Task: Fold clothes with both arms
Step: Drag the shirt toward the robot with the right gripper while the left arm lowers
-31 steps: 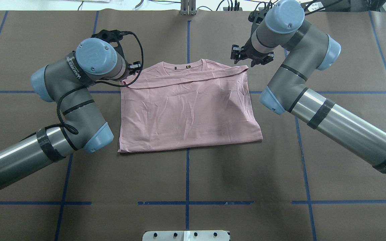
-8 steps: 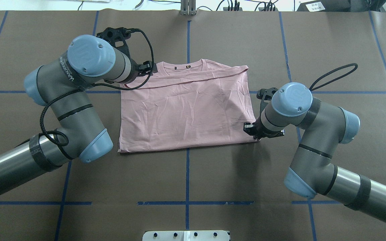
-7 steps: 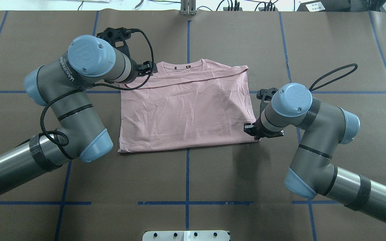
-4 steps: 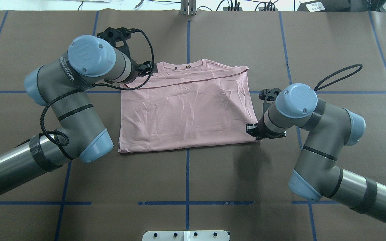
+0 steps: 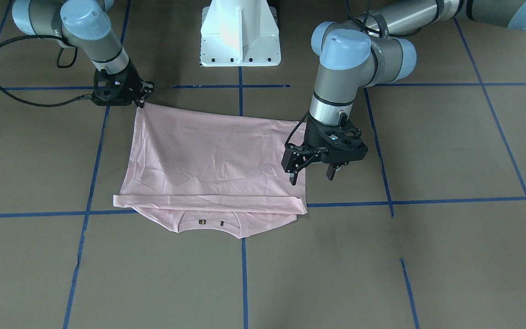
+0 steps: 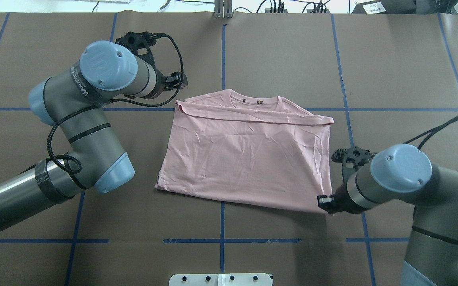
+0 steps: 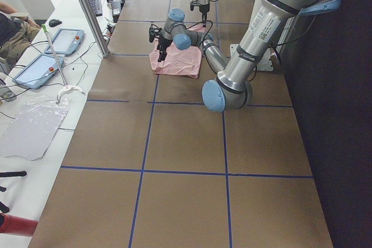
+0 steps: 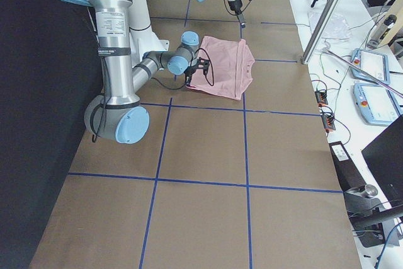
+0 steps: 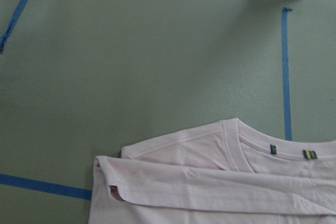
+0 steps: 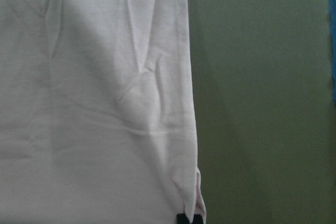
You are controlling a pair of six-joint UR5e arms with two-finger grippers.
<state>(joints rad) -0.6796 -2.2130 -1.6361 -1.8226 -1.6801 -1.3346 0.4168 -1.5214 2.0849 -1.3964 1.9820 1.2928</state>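
The pale pink T-shirt (image 6: 249,159) lies folded and plain side up on the brown table, with its collar (image 6: 251,101) on the far side. Its print is hidden. My right gripper (image 6: 326,201) is shut on the shirt's near right corner; in the front view the cloth (image 5: 208,160) pulls to a point at the right gripper (image 5: 140,101). The right wrist view shows that corner (image 10: 94,103) by a black fingertip (image 10: 182,219). My left gripper (image 5: 311,176) is open and empty, raised beside the shirt's far left corner. The left wrist view looks down on the collar (image 9: 247,135).
The white pedestal base (image 5: 240,36) stands at the near middle edge. Blue tape lines (image 6: 222,222) cross the brown table cover (image 6: 276,51). A metal post (image 6: 223,10) and cables sit at the far edge. Tablets (image 7: 64,42) lie on a side bench.
My right gripper went from the far right corner to the near right one, shut on it and dragged the shirt right and toward the robot, turning it a little. The left gripper rose a little and opened wider.
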